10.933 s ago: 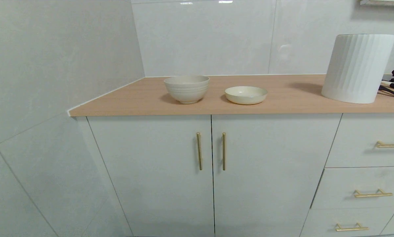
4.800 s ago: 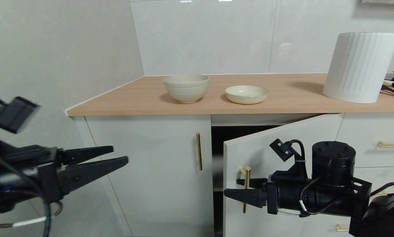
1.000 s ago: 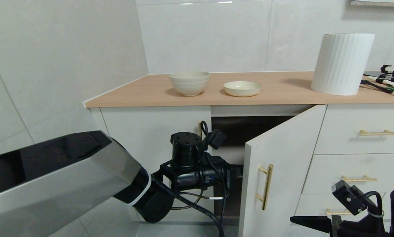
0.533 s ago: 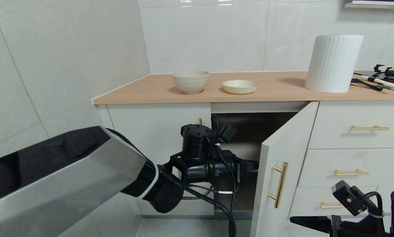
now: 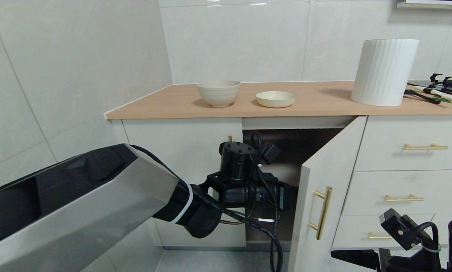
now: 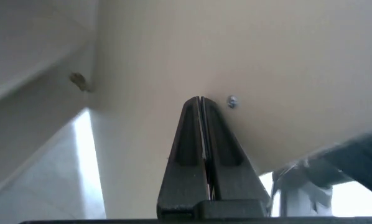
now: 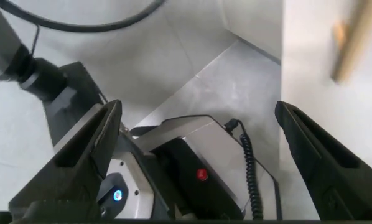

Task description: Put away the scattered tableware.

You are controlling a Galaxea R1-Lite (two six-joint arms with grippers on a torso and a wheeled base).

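A beige ribbed bowl and a shallow cream dish stand side by side on the wooden countertop. Below them the right cabinet door hangs open, with its gold handle facing out. My left arm's wrist reaches into the opening behind that door. My left gripper is shut, its tip against the door's pale inner face beside a small screw. Down low in front of the drawers, my right gripper is open and holds nothing; one of its fingers shows.
A tall white ribbed container stands on the counter to the right, with dark utensils beyond it. The left cabinet door is closed. Drawers with gold handles flank the open door. A tiled wall closes the left side.
Over the last second the head view has shifted, my left arm has pushed further into the opening, and the right door has stayed about as far open. My right gripper stays low.
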